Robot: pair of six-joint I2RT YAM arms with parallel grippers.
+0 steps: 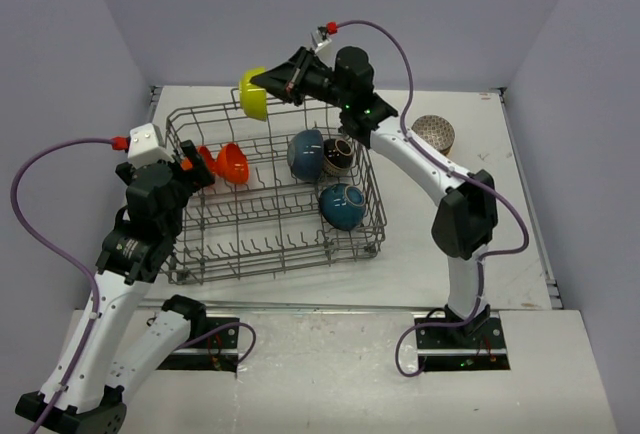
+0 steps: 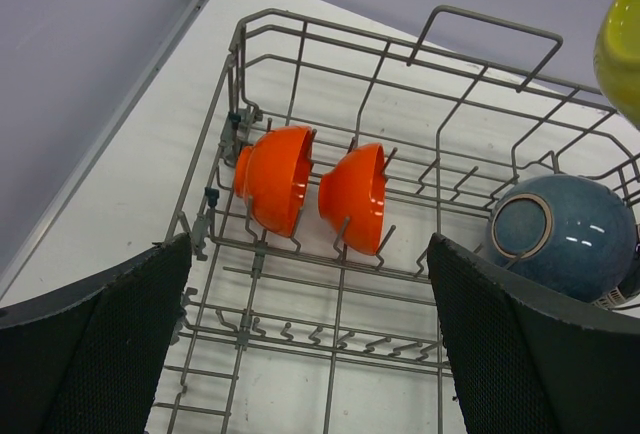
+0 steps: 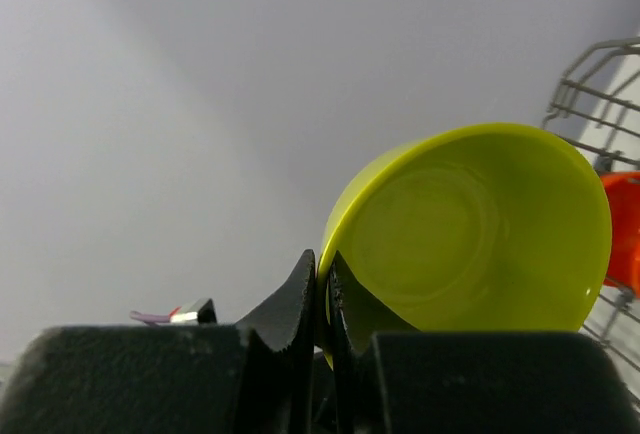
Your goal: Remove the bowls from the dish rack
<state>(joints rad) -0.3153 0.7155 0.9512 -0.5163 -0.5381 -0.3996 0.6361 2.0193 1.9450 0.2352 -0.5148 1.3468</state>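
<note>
Yellow-green bowl (image 3: 470, 234) hangs from the right gripper (image 3: 325, 289), whose jaws are nearly closed, pinching the bowl's wall at the rim with one finger inside and one outside. The bowl tilts on its side, its hollow turned back toward the wrist. It is clear of the dish rack (image 1: 270, 244), up over the rack's far side.

The left gripper (image 2: 308, 254) hovers over the rack's left side with its jaws spread wide and nothing between them. Just ahead of these jaws and a little below, an orange bowl (image 2: 275, 179) and a second orange bowl (image 2: 355, 194) stand on edge side by side among the tines, close together. Ahead of the right-hand finger a blue bowl (image 2: 565, 239) lies on its side, foot ring toward the camera. Beside it, further from the left jaws, sits a dark patterned bowl (image 1: 338, 154), and nearer the arm bases a second blue bowl (image 1: 342, 206), all inside the rack. A speckled bowl (image 1: 433, 132) sits on the table (image 1: 430, 254) outside the rack, well apart from both grippers.
</note>
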